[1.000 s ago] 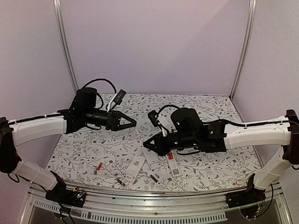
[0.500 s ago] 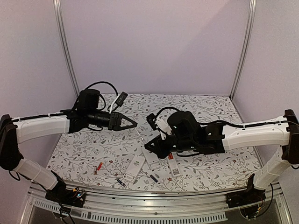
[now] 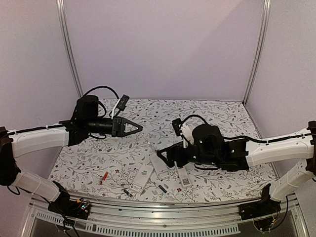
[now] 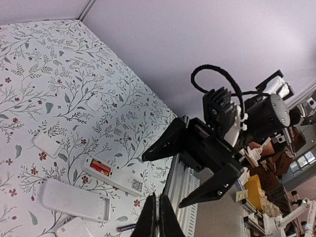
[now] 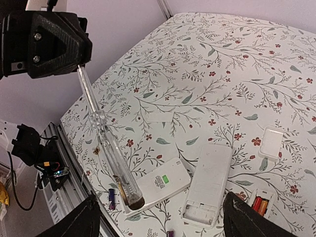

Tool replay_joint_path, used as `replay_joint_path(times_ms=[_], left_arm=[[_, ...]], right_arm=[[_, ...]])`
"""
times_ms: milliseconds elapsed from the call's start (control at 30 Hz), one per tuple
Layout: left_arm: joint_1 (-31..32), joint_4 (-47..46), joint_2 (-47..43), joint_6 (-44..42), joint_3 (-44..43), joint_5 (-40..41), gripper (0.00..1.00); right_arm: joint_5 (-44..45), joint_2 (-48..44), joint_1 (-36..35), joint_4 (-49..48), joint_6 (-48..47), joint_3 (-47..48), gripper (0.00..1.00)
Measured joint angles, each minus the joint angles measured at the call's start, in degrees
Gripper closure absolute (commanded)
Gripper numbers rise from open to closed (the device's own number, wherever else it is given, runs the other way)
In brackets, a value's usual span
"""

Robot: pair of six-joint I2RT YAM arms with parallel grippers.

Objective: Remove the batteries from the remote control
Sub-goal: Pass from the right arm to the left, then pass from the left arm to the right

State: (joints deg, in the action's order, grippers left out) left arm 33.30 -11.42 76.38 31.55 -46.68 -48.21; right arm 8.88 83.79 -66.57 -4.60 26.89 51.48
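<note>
Clear tool [image 5: 112, 150] in left claw [image 3: 139, 129]

The table [image 3: 89, 158] carries a white cloth printed with grey-green leafy sprigs and small red blossoms, under pale lilac walls [image 3: 163, 49]. The remotes [image 3: 140, 177] are white, one bearing a green label [image 5: 164, 179]. A red-orange battery [image 3: 104, 176] lies near the front left corner and a dark battery [image 3: 162, 188] by the front edge. The tool [image 5: 106, 143] is see-through. The left gripper [image 3: 141, 129] and right gripper [image 4: 163, 181] are black.
</note>
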Motion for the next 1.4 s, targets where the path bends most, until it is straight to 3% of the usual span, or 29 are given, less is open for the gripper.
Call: replay_joint_path(times_ms=[100,300,533,933,1400], left_arm=[[0.0,-5.3,-2.4,4.0,2.8,1.0,1.00],[-0.1,-16.6,-5.2,10.7,7.5,2.0,1.00],[0.1,-28.6,-7.1,17.0,11.5,0.4,1.00],[0.5,-33.0,-9.9,19.6,13.9,0.7,1.00],[0.5,-35.5,-10.0,20.6,14.8,0.9,1.00]], right_arm=[[1.1,-4.2,0.0,-7.3,4.0,-5.7,0.08],[1.2,-8.1,0.0,-23.2,11.9,-14.6,0.09],[-4.8,-3.8,0.2,-38.1,16.7,-14.9,0.25],[-15.7,2.4,0.2,-43.2,15.5,-8.5,0.52],[-17.7,4.2,0.2,-43.9,15.7,-7.8,0.65]])
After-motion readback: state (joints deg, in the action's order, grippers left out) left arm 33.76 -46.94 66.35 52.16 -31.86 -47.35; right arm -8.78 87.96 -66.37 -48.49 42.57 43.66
